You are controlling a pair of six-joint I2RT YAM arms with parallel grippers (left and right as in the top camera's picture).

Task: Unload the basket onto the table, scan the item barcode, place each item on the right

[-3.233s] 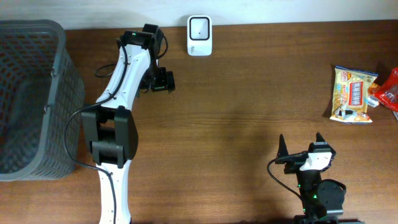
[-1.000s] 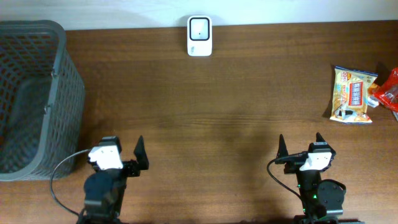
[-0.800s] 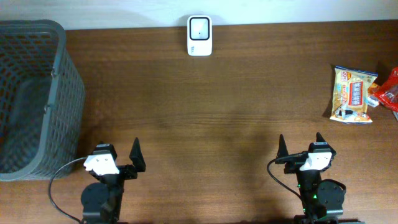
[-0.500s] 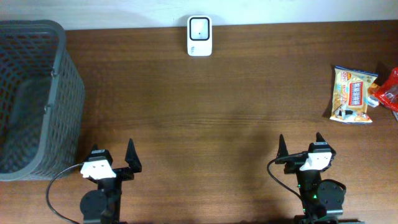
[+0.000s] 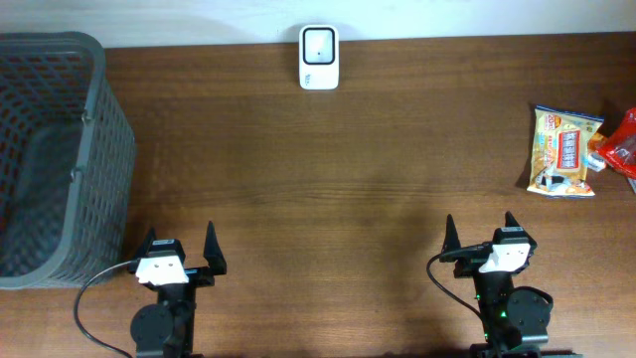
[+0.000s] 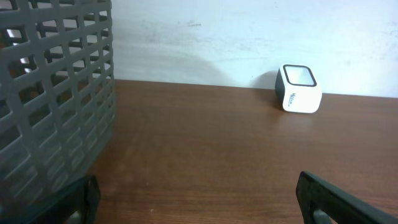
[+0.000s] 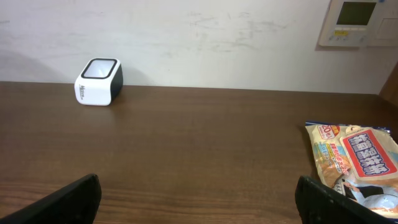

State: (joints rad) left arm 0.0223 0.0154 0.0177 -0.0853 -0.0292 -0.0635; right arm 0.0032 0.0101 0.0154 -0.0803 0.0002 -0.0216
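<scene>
A yellow snack bag (image 5: 563,151), an item with printed labels, lies flat at the table's right edge; in the right wrist view the snack bag (image 7: 357,155) is at the lower right. The white barcode scanner (image 5: 319,57) stands at the back centre, facing up, and shows as scanner (image 6: 298,89) and scanner (image 7: 98,81) in the wrist views. My left gripper (image 5: 180,237) is at the front left, open and empty. My right gripper (image 5: 479,227) is at the front right, open and empty, well short of the bag. No barcode is visible.
A tall grey mesh basket (image 5: 50,159) fills the left side, close beside the left gripper (image 6: 196,200), and looms as basket (image 6: 50,106). A red packet (image 5: 621,144) lies right of the snack bag. A wall runs behind the table.
The left arm has drawn back from near the scanner to the front left edge and settled there, jaws still open. The right arm has not moved.
</scene>
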